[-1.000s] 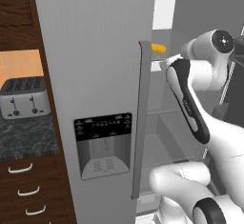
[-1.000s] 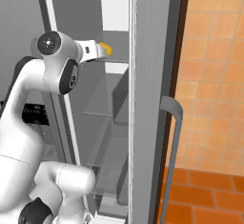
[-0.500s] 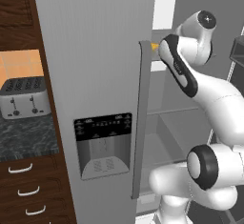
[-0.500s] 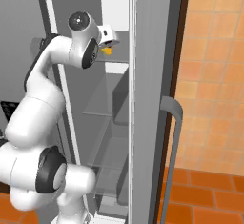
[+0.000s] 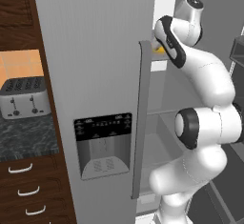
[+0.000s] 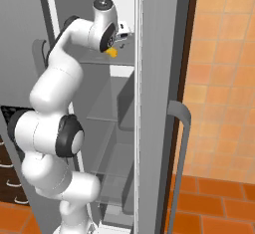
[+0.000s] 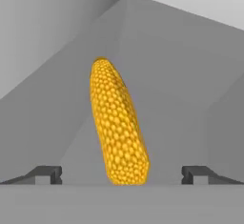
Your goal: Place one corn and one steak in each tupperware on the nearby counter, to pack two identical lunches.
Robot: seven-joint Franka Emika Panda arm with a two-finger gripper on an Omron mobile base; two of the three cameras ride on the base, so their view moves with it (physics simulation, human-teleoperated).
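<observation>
- Hand view: showing the two-finger gripper standing wide, dark fingertips far apart at either side, holding nothing.
- Lying between those tips, touching neither: a small yellow corn cob with a bumpy kernel surface, its near rounded end just ahead of the gripper, its far end leaning away and slightly left.
- Resting on a pale grey shelf floor enclosed by plain grey walls.
- Right base view: reaching with the white arm into the upper compartment of the open grey fridge, hand at the top glass shelf, yellow corn peeking out just beneath the wrist.
- Left base view: glimpsing the same yellow cob past the edge of the closed fridge door with a dispenser panel.
- Standing well to the left on the black marbled counter: a silver toaster.
</observation>
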